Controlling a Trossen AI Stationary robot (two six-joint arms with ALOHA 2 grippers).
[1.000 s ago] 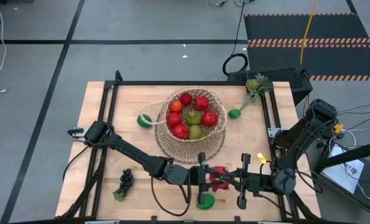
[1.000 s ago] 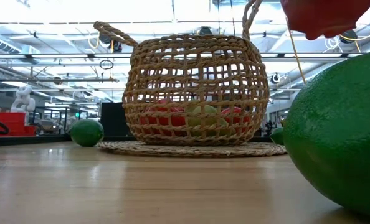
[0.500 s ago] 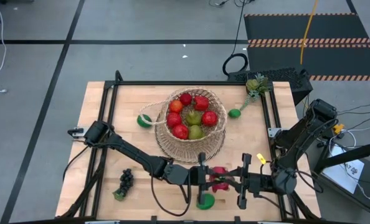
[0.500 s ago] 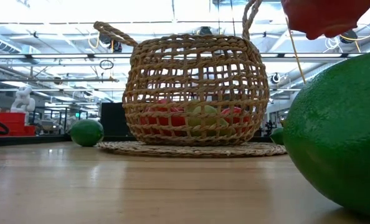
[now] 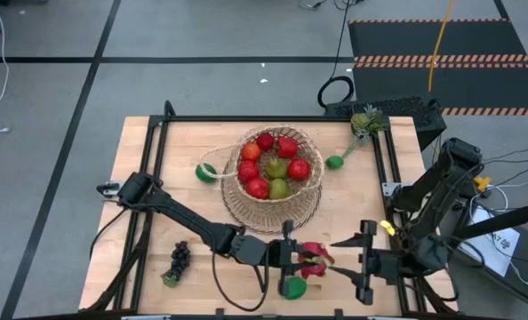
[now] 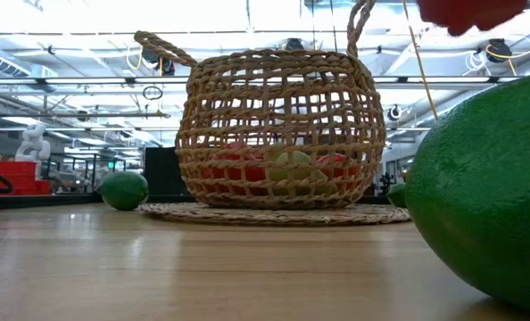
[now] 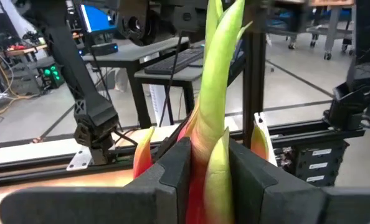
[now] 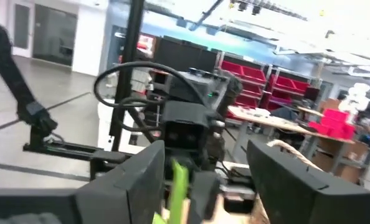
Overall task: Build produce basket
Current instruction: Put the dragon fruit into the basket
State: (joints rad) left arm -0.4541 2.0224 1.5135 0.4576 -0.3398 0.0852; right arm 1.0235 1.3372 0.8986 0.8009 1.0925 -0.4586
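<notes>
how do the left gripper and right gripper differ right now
The left gripper is shut on the dragon fruit, above the table's near edge; the right gripper stands open and holds nothing, apart from the fruit. The left reaches in from the basket's left, the right from the opposite side. Both face each other.

— High view: straight down over the whole table (image 5: 157,178), basket (image 5: 273,173) mid-frame, both arms in the lower half.
— Low view: at tabletop height, level across the wood to the same basket (image 6: 278,129) at centre; very close on a green lime (image 6: 488,196) filling the right edge.
— Left wrist: tight on the dragon fruit (image 7: 213,118) mid-frame.
— Right wrist: faces back, same fruit's green tip (image 8: 179,183) at bottom centre.
</notes>
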